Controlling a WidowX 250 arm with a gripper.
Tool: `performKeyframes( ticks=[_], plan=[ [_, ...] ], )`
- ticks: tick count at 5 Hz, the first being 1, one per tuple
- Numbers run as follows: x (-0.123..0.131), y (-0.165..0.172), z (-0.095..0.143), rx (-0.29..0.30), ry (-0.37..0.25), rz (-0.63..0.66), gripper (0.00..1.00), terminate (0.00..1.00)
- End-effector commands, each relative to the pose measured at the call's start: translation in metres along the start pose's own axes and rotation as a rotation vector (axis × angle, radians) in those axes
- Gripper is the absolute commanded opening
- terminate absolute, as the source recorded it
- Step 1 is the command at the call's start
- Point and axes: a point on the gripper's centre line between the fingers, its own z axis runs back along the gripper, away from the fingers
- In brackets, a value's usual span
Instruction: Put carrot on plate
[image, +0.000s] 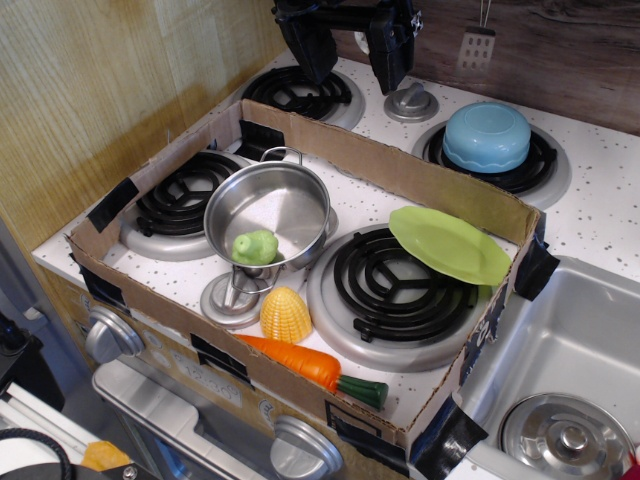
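Nearest, the carrot (305, 364) lies on the worktop (600, 210) by the box's front wall, apart from the plate (450, 245). Nothing is done; the gripper (352, 60) hovers far back, spread and empty.

Carrot (296, 362): orange body, dark green stem end; plate (449, 244): plain lime green. Corn-like dome (285, 315): yellow, ridged; bowl (487, 137): light blue; pot (268, 212): bare steel. Stovetop (605, 195): white, dark-speckled; burners (397, 281): black coils.

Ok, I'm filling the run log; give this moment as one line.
gripper: raised at back, open, empty | carrot: front wall, untouched | plate: tilted on right burner, empty
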Motion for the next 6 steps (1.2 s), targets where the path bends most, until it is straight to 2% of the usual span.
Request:
performKeyframes(
  ticks=[1, 2, 3, 4, 5, 6],
  plan=[
    [0.000, 0.000, 0.000, 0.000, 0.000, 0.000, 1.00, 0.00],
    [0.007, -0.004, 0.002, -0.025, 0.082, -0.039, 1.00, 0.00],
    [0.004, -0.008, -0.003, -0.070, 0.110, -0.096, 1.00, 0.00],
    [-0.011, -0.022, -0.008, -0.078, 0.113, -0.222, 1.00, 0.00],
    [-0.034, -0.038, -0.015, -0.062, 0.076, -0.482, 1.00, 0.00],
    [-0.059, -0.050, -0.026, -0.063, 0.082, -0.674, 1.00, 0.00]
  ],
)
